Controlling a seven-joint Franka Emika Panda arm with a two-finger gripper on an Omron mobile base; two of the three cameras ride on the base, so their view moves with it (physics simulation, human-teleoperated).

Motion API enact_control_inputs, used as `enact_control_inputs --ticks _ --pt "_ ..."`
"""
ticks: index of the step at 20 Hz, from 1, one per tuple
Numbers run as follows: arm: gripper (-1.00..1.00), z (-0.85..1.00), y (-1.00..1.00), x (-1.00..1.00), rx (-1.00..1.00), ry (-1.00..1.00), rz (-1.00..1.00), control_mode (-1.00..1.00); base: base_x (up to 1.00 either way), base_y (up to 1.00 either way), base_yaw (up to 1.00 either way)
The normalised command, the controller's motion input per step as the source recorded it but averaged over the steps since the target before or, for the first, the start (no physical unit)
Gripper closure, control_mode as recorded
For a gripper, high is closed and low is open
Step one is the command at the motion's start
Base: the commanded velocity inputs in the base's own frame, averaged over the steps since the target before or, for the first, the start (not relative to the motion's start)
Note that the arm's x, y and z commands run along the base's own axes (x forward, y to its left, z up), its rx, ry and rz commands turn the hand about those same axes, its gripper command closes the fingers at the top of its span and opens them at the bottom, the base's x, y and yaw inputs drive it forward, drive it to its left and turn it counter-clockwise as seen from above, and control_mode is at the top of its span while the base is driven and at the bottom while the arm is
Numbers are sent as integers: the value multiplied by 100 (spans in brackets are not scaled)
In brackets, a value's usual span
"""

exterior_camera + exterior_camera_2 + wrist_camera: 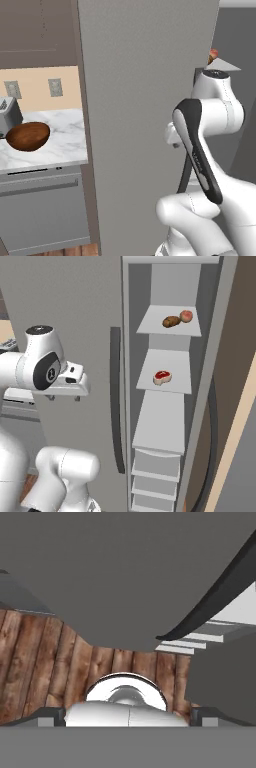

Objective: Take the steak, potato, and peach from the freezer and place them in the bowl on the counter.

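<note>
From the left base view, the freezer door [145, 125] hides the shelves behind it; only the peach, part of the potato and a corner of the top shelf show past the door's right edge. The toaster [7, 114], left of the door, is cut by the picture's left edge, and the bowl [27, 136] overlaps its base. From the right base view, the steak [162, 377] is too small for its bone mark to be told.

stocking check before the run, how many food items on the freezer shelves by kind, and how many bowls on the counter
steak: 1, middle shelf of the freezer
potato: 1, top shelf
peach: 1, top shelf beside the potato
bowl: 1, on the counter
total: 4
</note>
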Motion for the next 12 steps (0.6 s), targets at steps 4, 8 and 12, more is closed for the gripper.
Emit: enact_control_inputs --ticks 4,8,12 --pt "-100 0 -2 -27 1 0 0 -100 0 0 0" --pt "-100 0 -2 -15 1 0 -1 -100 0 0 0" --pt "-100 0 -10 -9 4 0 -4 -100 0 0 0"
